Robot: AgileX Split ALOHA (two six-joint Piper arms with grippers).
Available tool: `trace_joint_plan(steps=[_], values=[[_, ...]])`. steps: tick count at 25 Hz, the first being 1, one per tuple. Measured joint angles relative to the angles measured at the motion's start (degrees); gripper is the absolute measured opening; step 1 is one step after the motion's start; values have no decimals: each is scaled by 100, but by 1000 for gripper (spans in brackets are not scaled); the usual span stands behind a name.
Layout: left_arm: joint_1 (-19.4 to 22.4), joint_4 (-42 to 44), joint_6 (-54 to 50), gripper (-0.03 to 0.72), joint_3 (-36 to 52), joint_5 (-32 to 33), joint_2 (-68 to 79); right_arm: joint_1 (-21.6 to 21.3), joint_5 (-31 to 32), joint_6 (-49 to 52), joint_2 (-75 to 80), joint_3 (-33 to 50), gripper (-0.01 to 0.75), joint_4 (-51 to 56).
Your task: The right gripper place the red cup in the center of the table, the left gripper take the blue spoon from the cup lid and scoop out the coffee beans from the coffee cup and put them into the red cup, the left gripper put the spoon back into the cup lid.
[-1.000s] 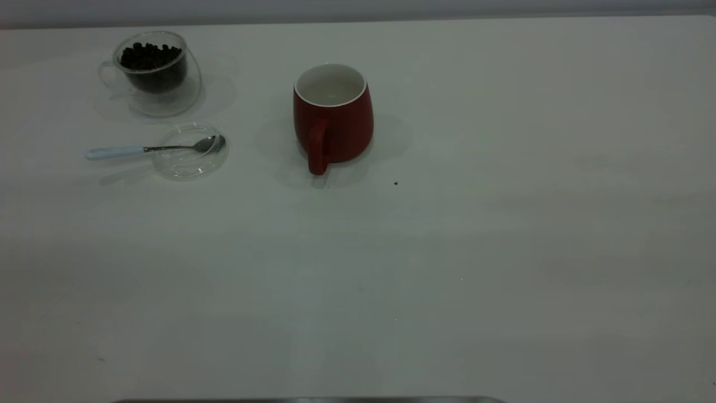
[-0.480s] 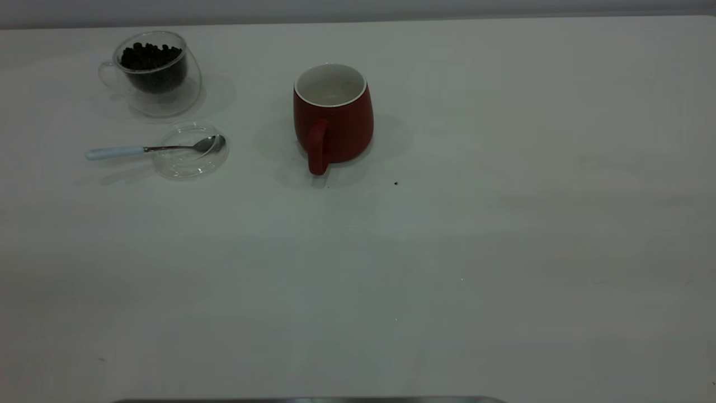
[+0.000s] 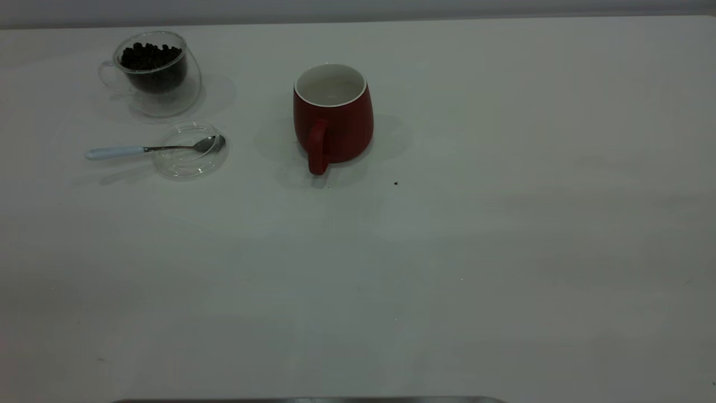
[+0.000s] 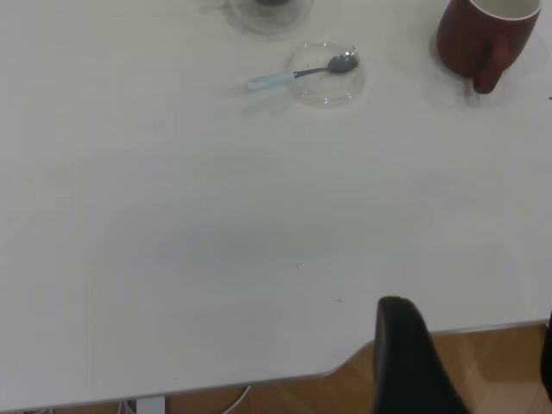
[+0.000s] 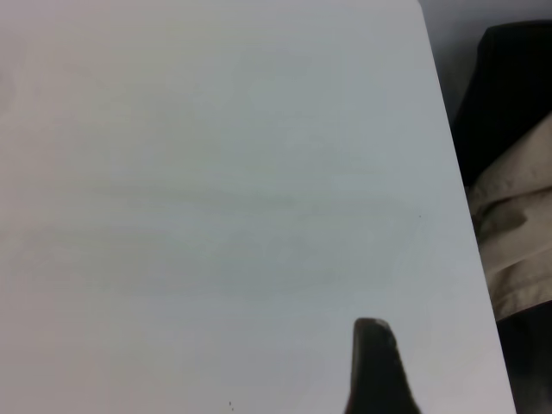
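Note:
The red cup (image 3: 335, 120) stands upright near the middle of the table (image 3: 447, 252), its handle towards the camera; it also shows in the left wrist view (image 4: 479, 39). The coffee cup (image 3: 158, 75) with coffee beans (image 3: 151, 56) stands at the far left. In front of it lies the cup lid (image 3: 190, 157), with the blue spoon (image 3: 142, 149) resting bowl-in-lid, handle pointing left. My left gripper (image 4: 473, 345) is open and empty, over the table's near edge, far from the spoon (image 4: 297, 75) and lid (image 4: 332, 82). My right gripper (image 5: 377, 371) shows only partly, over bare table.
A tiny dark speck (image 3: 396, 183) lies right of the red cup. The table's edge and wooden floor (image 4: 500, 379) show below the left gripper. Dark and beige cloth (image 5: 513, 207) lies beyond the table edge in the right wrist view.

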Motion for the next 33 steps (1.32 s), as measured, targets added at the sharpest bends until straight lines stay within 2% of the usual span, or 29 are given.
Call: trace_joint_plan(steps=[33], values=[[0,11,-76,433,0,-13,-13,0,0,0,0,0,518,0]])
